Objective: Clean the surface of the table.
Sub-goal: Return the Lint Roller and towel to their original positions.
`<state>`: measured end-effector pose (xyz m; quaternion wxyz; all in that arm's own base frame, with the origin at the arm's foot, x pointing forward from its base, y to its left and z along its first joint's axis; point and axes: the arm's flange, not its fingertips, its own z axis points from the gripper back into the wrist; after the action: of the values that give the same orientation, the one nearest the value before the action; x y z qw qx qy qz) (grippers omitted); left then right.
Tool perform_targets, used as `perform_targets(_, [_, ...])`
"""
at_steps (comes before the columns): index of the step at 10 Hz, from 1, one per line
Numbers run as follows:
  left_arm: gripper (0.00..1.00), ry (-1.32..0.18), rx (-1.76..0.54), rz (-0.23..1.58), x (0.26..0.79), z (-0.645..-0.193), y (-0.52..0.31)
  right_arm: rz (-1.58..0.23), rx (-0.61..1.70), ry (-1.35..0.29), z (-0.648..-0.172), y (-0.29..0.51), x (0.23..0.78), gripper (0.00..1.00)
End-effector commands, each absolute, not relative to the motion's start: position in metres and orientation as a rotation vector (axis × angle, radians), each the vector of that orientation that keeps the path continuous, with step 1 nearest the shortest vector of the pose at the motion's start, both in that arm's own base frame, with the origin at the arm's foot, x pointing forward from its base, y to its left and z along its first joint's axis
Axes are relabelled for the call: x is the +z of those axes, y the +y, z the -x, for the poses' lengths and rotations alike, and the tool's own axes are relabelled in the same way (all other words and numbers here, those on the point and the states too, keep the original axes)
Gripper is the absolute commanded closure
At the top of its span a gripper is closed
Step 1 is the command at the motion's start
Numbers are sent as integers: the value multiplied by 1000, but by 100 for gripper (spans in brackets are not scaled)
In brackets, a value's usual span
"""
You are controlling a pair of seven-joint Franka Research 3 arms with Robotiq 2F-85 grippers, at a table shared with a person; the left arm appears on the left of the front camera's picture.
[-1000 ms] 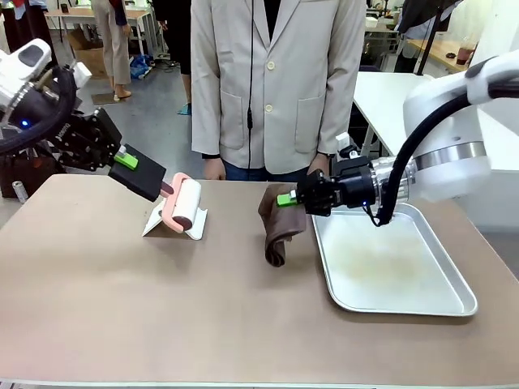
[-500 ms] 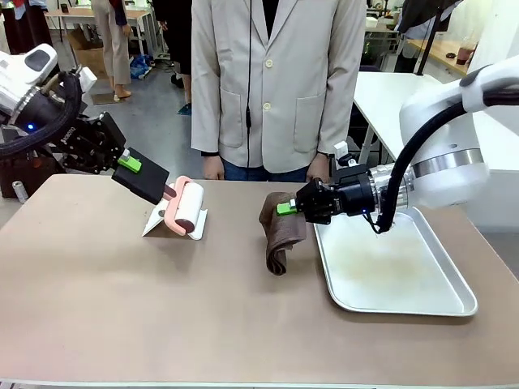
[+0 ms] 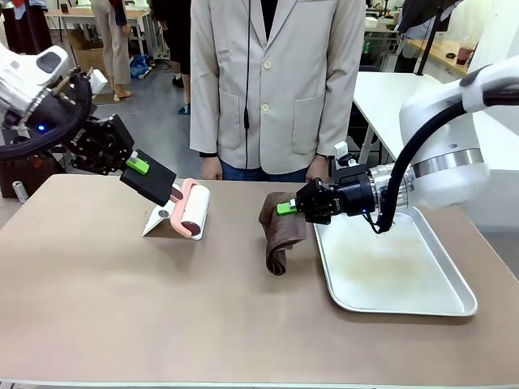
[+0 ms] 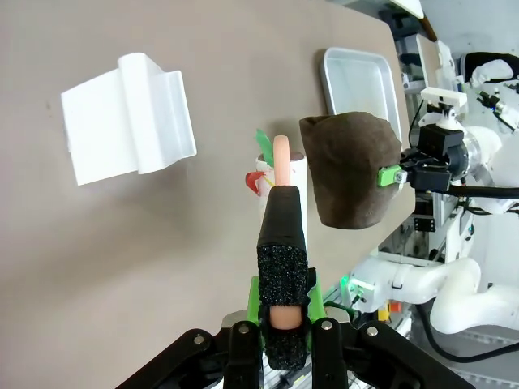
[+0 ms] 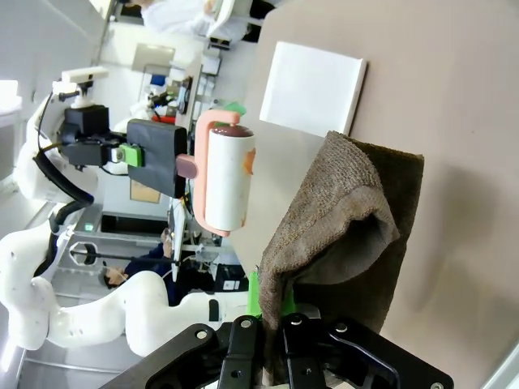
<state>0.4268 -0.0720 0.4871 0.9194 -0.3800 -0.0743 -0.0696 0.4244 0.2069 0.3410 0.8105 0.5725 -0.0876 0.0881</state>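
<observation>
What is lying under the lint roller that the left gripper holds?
Below the lint roller, held by the left gripper, sits its white plastic stand on the table. The roller hides the stand's right part in the front view.

Quick count: one table [image 3: 122, 316], one metal tray [image 3: 454, 304] at about 3 o'clock on it, one brown cloth [image 3: 280, 235] near the middle, one lint roller [image 3: 193, 209] with a pink frame at roughly 10 o'clock, one white stand [image 3: 162, 223] under it. Two robot arms, so two grippers. One person at 12 o'clock, two hands showing.
</observation>
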Motion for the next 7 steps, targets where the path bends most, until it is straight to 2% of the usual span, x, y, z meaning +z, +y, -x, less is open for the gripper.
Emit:
perform_targets(1, [78, -113, -125, 760, 485, -452, -83, -1225, 211, -154, -430, 218, 339, 93])
perform_targets(4, [78, -88, -88, 733, 480, -476, -88, -1272, 187, -255, -440, 236, 331, 93])
perform_targets(7, [78, -88, -72, 697, 472, -501, -86, -1240, 166, -228, -446, 240, 320, 93])
